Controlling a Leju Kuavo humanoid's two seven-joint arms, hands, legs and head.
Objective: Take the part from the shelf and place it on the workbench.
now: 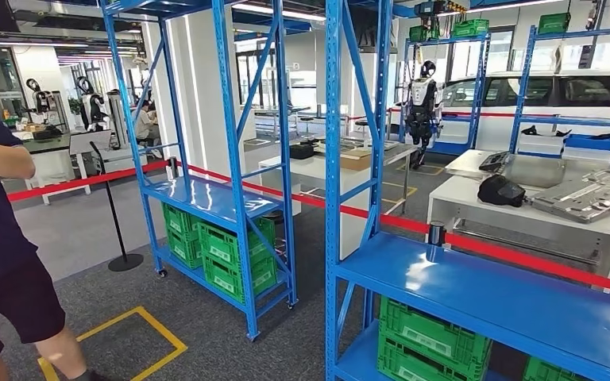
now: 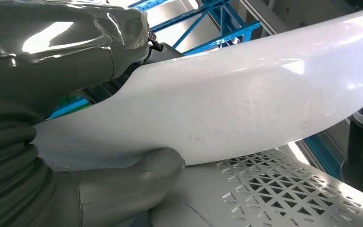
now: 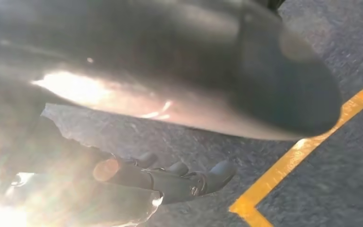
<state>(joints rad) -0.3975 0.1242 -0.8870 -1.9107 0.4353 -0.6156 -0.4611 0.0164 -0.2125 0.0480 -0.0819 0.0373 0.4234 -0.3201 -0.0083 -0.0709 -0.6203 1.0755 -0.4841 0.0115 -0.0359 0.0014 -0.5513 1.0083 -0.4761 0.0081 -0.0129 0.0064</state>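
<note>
In the left wrist view the left hand (image 2: 99, 184) lies against a broad, smooth, glossy white panel (image 2: 246, 99), curved like a shell; the thick grey thumb (image 2: 163, 163) touches its lower edge and a grey finger lies above it, though whether the hand actually clamps the panel I cannot tell. Beside it sits a white perforated sheet (image 2: 274, 189) with a triangular cut-out pattern.

In the right wrist view the right hand (image 3: 179, 179) hangs over dark, rough carpet (image 3: 340, 156) crossed by a yellow tape line (image 3: 293, 161); its dark fingers (image 3: 217, 172) extend roughly straight and hold nothing. A dark rounded shape above it is too blurred to tell.

From the head view, the nearest blue steel shelf (image 1: 516, 305) has a glossy deck bearing nothing that I can see. Green slotted plastic crates (image 1: 429, 337) sit below; their contents cannot be seen. A person (image 1: 0, 238) in dark clothes stands at the left edge. A second blue shelf (image 1: 214, 198) farther off holds more green crates (image 1: 226, 250). Beyond a red barrier tape (image 1: 524, 258), a white tabletop (image 1: 540, 210) carries a black rounded object (image 1: 500, 190) and a flat grey metal panel (image 1: 592, 194).
</note>
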